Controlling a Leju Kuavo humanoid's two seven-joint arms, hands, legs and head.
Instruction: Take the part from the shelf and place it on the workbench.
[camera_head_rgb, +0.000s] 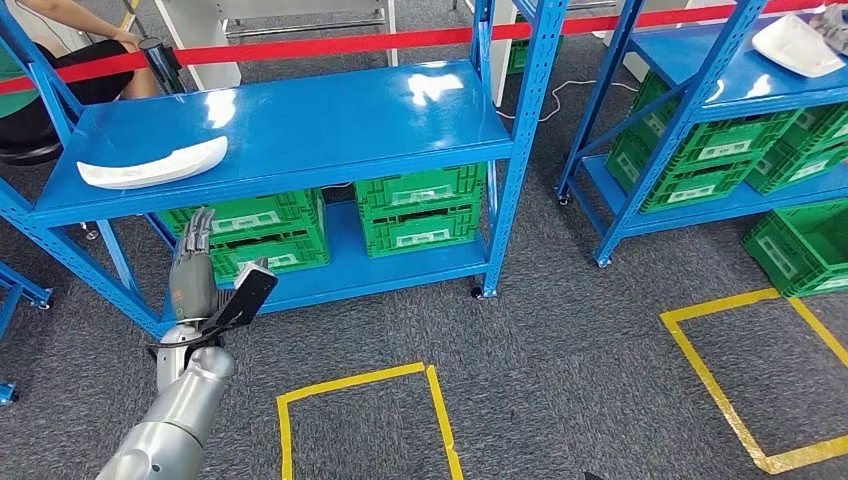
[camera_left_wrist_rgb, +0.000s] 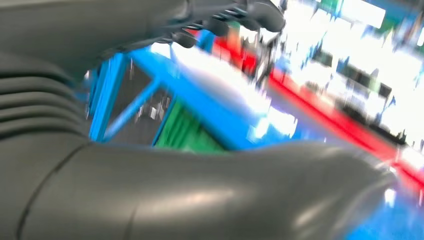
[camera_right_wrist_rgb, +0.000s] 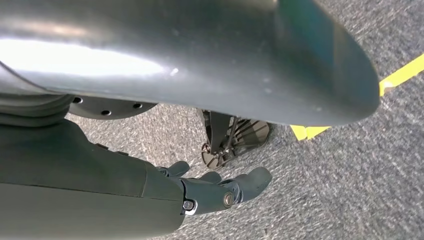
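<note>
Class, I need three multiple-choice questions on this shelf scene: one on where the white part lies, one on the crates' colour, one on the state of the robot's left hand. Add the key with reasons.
1. Where does the white part lie?
A. On the top board of the near blue shelf
B. On the carpet
C. Inside a crate

2. What colour are the crates under that board?
A. Red
B. Green
C. Yellow

3. What is the left hand doing?
A. Gripping the white part
B. Pressing on a crate
C. Holding nothing, fingers apart, short of the shelf

Key: 1 A, the part rests at the board's left end. 2 B, all crates are green. 3 C, the hand is raised before the shelf's front edge, apart from the part.
</note>
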